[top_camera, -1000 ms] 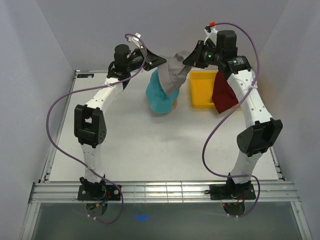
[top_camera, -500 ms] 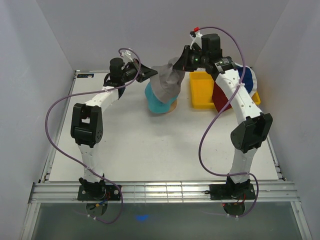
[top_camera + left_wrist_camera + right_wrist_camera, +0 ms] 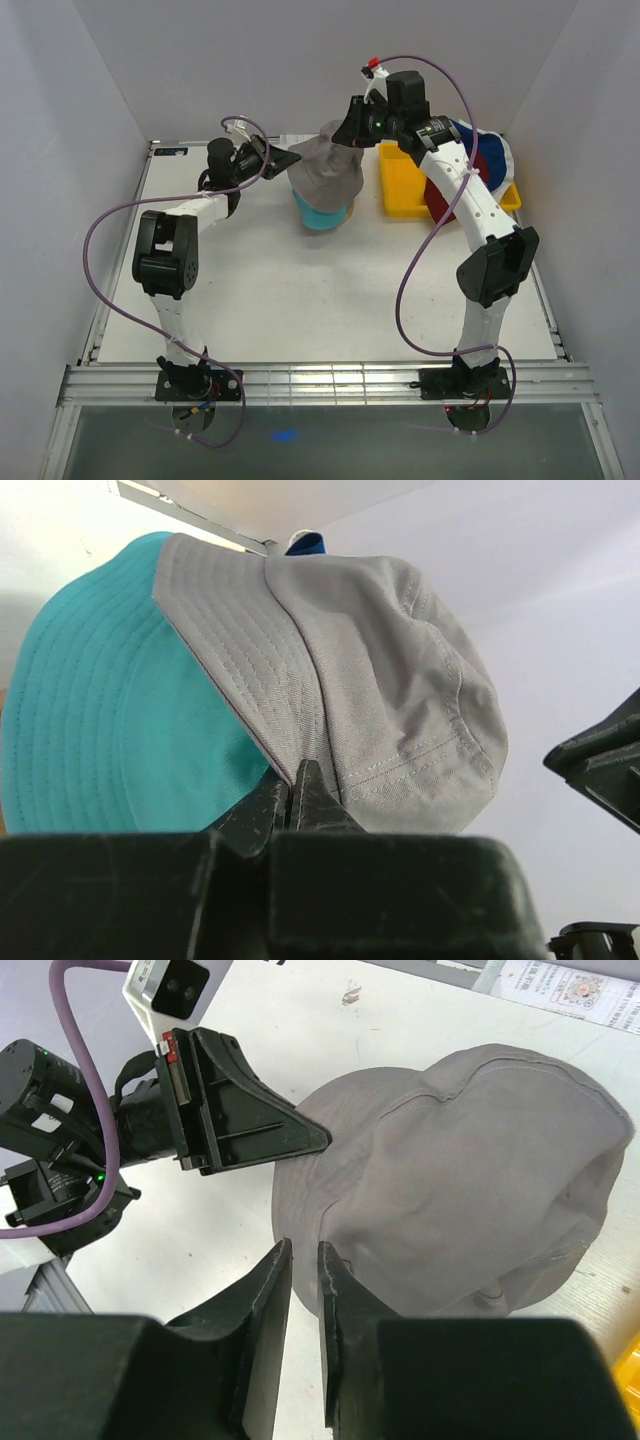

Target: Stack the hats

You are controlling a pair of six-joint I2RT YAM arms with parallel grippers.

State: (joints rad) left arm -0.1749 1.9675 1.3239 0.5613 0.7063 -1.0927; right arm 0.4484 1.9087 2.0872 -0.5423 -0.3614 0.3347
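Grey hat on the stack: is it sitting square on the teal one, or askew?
It looks askew. The grey hat covers only part of the teal hat, whose brim shows on the near side, and the left gripper pinches the grey brim, so that edge does not lie flat.

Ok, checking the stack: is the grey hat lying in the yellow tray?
No, the grey hat drapes over the teal hat, beside the yellow tray.
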